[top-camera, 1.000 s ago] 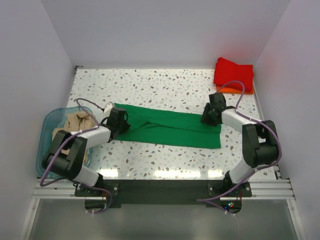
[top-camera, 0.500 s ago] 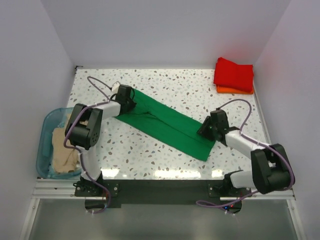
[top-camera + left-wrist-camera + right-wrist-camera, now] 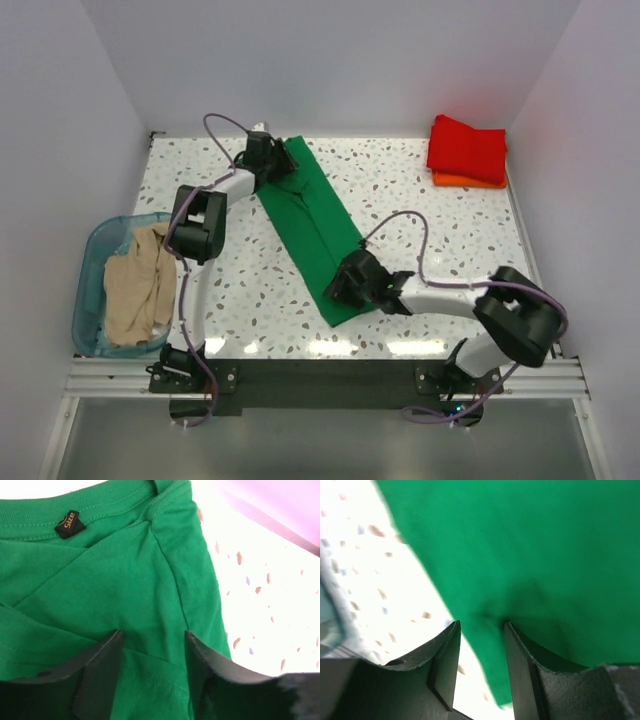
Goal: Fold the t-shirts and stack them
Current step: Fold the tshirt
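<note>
At the left edge of the table [image 3: 440, 240], the teal bin [image 3: 88, 262] overhangs the table side, and the beige t-shirt [image 3: 140, 285] is heaped in it. A strip of bare speckled top is seen between the bin and the green t-shirt [image 3: 310, 225]. This shirt is laid out as a long folded strip, slanting from the far edge left of centre down to the near edge at centre.

The left gripper [image 3: 272, 160] is held over the shirt's collar end, close to the back wall. Its fingers [image 3: 102, 672] are spread wide above flat cloth below the size label [image 3: 67, 522], and nothing is gripped.

The right gripper [image 3: 335, 288] is set on the shirt's near end, partly parted. The cloth is puckered at one fingertip [image 3: 512, 635], but whether it is pinched cannot be told.

A broad stretch of bare table is left to the right, up to the far right corner, where the red t-shirt [image 3: 468, 148] is stacked on the orange t-shirt [image 3: 468, 181].
</note>
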Available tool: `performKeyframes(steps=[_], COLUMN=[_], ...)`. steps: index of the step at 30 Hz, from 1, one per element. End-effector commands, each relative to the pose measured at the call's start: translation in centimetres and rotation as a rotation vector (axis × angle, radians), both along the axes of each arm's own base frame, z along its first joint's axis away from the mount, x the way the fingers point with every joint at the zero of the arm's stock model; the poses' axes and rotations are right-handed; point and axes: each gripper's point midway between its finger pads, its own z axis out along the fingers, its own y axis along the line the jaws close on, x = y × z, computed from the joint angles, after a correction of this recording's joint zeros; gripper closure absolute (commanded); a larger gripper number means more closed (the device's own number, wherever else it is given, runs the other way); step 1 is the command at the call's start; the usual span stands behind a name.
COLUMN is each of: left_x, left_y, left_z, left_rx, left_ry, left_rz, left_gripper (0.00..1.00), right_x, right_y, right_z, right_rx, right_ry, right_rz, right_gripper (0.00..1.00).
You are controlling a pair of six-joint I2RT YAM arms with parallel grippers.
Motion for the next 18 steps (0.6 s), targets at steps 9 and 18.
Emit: performKeyframes(steps=[9,18], left_x=[1.8,4.2], left_y=[-2.9,-3.6], left_z=[-3.1,9.3], left_rx=[-0.189,-0.279], left_ry=[-0.044,-0.341], left_rz=[-0.256,-0.361], left_gripper=[0.22,0.15], right_x=[5.8,7.5], right_y=[13.2,5.6], right_z=[6.6,9.4], right_rx=[0.080,-0.191], right_ry=[-0.190,-0.285], right_rz=[0.175,0.209], right_gripper=[0.56,0.55])
